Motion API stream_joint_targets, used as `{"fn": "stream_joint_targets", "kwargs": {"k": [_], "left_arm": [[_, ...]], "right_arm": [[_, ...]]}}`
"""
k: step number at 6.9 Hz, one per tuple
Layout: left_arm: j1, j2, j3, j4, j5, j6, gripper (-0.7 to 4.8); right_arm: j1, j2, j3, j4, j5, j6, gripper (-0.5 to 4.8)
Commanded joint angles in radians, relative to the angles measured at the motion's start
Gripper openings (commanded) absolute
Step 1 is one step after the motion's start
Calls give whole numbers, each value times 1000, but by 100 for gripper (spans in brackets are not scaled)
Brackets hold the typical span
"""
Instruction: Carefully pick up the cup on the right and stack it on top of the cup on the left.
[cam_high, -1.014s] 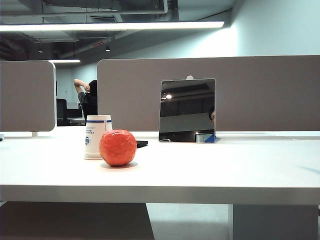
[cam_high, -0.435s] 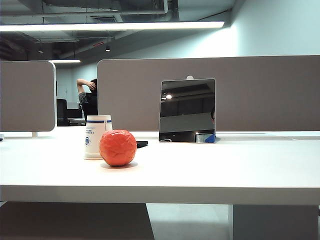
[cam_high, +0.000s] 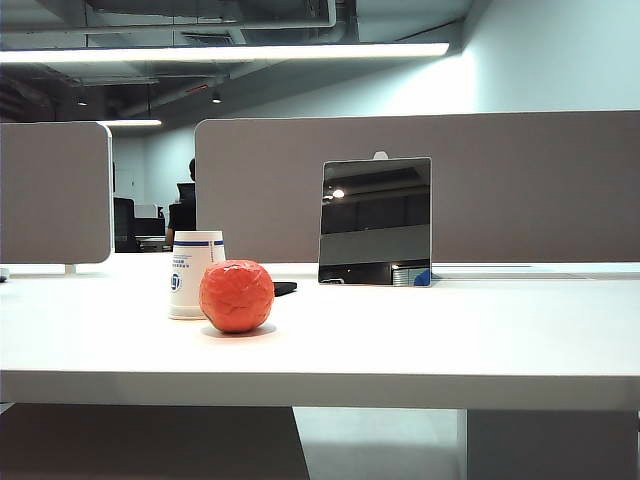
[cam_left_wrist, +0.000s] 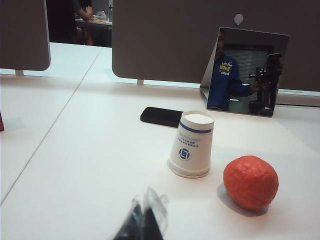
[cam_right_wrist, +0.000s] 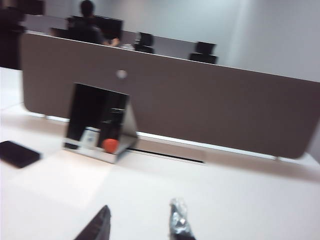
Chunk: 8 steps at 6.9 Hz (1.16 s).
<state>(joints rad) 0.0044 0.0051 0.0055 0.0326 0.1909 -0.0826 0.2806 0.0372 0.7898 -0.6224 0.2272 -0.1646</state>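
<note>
A white paper cup (cam_high: 195, 274) with a blue band and logo stands upside down on the white table (cam_high: 420, 340), left of the middle; the left wrist view has this cup (cam_left_wrist: 191, 145) too. Only this one cup shape shows, and I cannot tell whether it is two nested. A separate cup on the right is out of view. My left gripper (cam_left_wrist: 145, 199) hovers low over the table in front of the cup, well short of it, its taped fingers pressed together. My right gripper (cam_right_wrist: 141, 207) is open over bare table, facing the mirror, with nothing between its fingers. Neither arm shows in the exterior view.
A crinkled red ball (cam_high: 236, 295) lies just in front of the cup, to its right. A black phone (cam_left_wrist: 162, 116) lies flat behind the cup. A tilted mirror (cam_high: 375, 221) stands at the back against the brown partition (cam_high: 520, 185). A person sits beyond the partitions.
The cup, ball and mirror have kept their places. Only the person behind the partition has lowered an arm and shifted.
</note>
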Motion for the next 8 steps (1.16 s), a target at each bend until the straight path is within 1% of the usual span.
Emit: {"fn": "stream_joint_targets", "kwargs": {"k": [1,2,3,4,5,6,7,8], "left_arm": [[0,0,2,14,16,0,-5],[0,0,2,14,16,0,-5],[-1,0,2,14,21,0,-5],[0,0,2,16,36,0,-5],[0,0,2,16,38,0,-5],[0,0,2,16,39,0,-5],[0,0,2,17,42,0,-5],[0,0,2,17,42,0,-5]], "right_arm": [[6,-35,0,-68,66,5,146],[6,-35,-6,-103,40,8,147],[6,-35,-41,-113,-64,16,147],[6,-35,-92,-97,-145,16,147],[6,-35,-152,-48,-186,26,147],[5,-35,-349,293,-212,99,147],[3,-35,-538,597,-180,164,147],[3,-35,-597,681,-131,165,148]]}}
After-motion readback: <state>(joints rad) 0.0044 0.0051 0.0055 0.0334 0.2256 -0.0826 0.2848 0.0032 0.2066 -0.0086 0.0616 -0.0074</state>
